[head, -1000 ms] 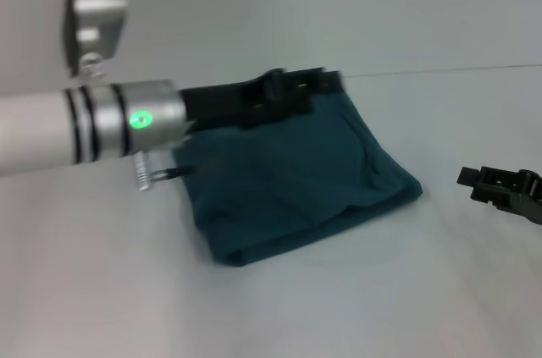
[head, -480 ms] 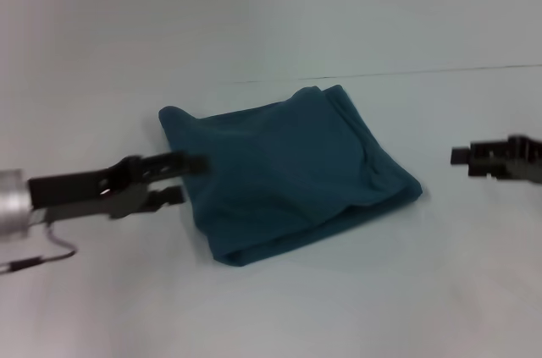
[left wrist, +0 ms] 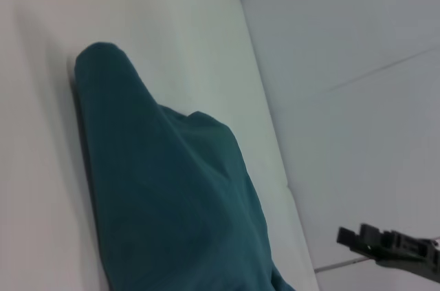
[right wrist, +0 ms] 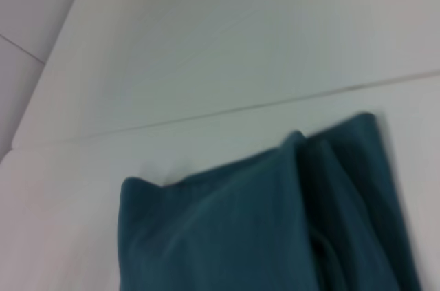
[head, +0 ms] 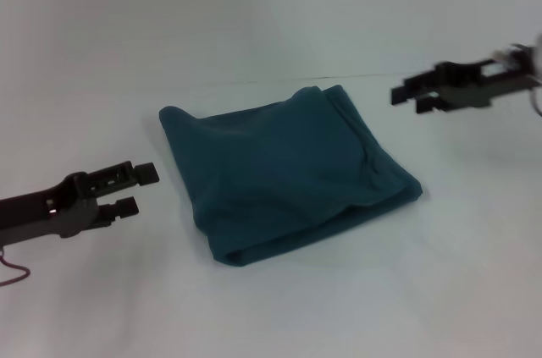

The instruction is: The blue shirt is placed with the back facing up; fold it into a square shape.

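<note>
blue shirt (head: 284, 176) folded into rough square at mid desk (head: 271, 307), folding looks done | left gripper (head: 138, 187) beside it, fingers wide apart, empty | right gripper (head: 406, 94) raised clear, fingers slightly parted, empty

Blue shirt (head: 284, 176), folded roughly square, flat.

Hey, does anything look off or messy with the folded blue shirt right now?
Slightly. The blue shirt is folded into a rough square, but its far left corner bulges outward and the right-side layers lie uneven. Both the left gripper and right gripper are off it.
</note>
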`<state>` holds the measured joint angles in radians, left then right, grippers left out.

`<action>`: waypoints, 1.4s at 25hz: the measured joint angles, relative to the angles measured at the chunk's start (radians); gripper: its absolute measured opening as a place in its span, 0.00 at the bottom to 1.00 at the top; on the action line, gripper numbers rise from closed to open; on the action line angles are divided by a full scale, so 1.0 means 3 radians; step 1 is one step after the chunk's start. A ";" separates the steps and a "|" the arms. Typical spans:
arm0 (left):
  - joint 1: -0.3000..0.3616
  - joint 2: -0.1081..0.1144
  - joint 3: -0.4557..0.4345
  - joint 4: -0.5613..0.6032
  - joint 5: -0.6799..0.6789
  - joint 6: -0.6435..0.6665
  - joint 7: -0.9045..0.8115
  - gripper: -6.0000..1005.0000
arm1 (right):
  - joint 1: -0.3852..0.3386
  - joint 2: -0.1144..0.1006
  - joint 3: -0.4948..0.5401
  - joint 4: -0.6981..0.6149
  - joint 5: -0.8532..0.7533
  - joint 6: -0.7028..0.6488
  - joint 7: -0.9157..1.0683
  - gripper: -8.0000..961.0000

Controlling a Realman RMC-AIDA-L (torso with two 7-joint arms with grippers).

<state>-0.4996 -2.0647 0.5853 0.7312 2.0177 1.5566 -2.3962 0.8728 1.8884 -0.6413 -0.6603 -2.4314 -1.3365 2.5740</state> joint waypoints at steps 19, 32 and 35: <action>-0.0060 -0.0013 -0.0093 -0.0022 -0.0038 -0.0161 0.0045 0.96 | 0.0358 0.0224 -0.0679 0.0774 -0.0055 0.1200 0.0114 0.64; -0.0065 -0.0034 -0.0100 -0.0029 -0.0038 -0.0207 0.0047 0.96 | 0.0330 0.0319 -0.0737 0.0790 -0.0061 0.1385 0.0059 0.83; -0.0063 -0.0042 -0.0099 -0.0029 -0.0038 -0.0221 0.0047 0.96 | 0.0326 0.0369 -0.0737 0.0792 -0.0055 0.1457 0.0046 0.93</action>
<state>-0.5186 -2.0773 0.5555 0.7224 2.0063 1.4902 -2.3822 0.9707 1.9991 -0.8624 -0.4226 -2.4479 -0.8993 2.5879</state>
